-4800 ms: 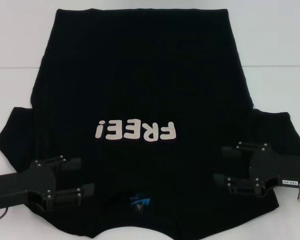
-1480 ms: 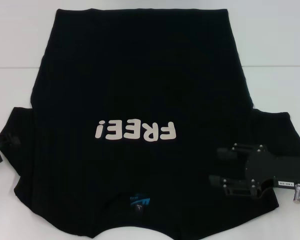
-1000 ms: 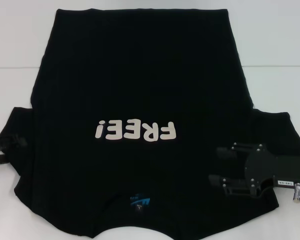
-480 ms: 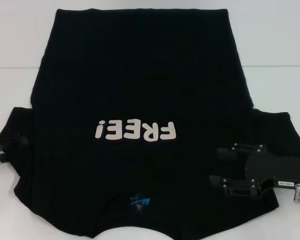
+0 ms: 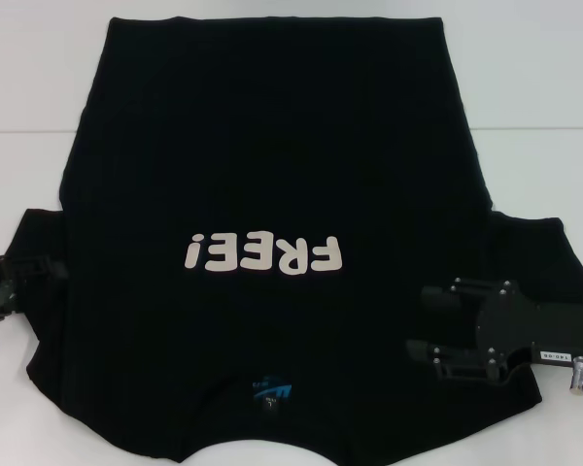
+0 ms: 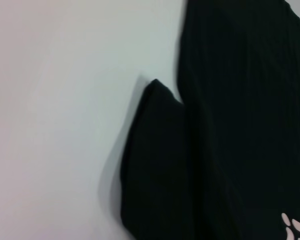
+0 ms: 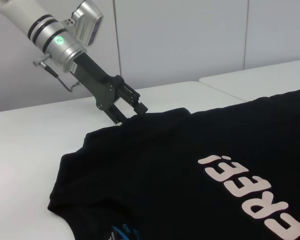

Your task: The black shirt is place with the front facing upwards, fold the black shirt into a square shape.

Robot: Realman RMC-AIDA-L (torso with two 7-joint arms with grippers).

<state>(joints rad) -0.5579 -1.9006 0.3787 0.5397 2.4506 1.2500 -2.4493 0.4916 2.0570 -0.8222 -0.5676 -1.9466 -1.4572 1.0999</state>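
The black shirt (image 5: 272, 146) lies flat and front up on the white table (image 5: 544, 87), its white "FREE!" lettering (image 5: 264, 254) upside down to me and its blue neck label (image 5: 270, 391) at the near edge. My left gripper (image 5: 27, 284) is low at the outer edge of the left sleeve (image 5: 39, 238), open, with its fingertips at the cloth. The right wrist view shows the left gripper (image 7: 129, 111) at that sleeve edge. My right gripper (image 5: 423, 320) hovers open over the shirt's right shoulder. The left wrist view shows the sleeve, table, shirt body and part of the lettering.
Bare white table (image 5: 19, 97) surrounds the shirt on the left, right and far sides. A seam line (image 5: 534, 128) crosses the tabletop. A white wall (image 7: 190, 40) stands behind the table in the right wrist view.
The left gripper has left the shirt's left shoulder for the outer sleeve edge and has crept inward onto it over the last second. The right gripper has barely moved and stays open.
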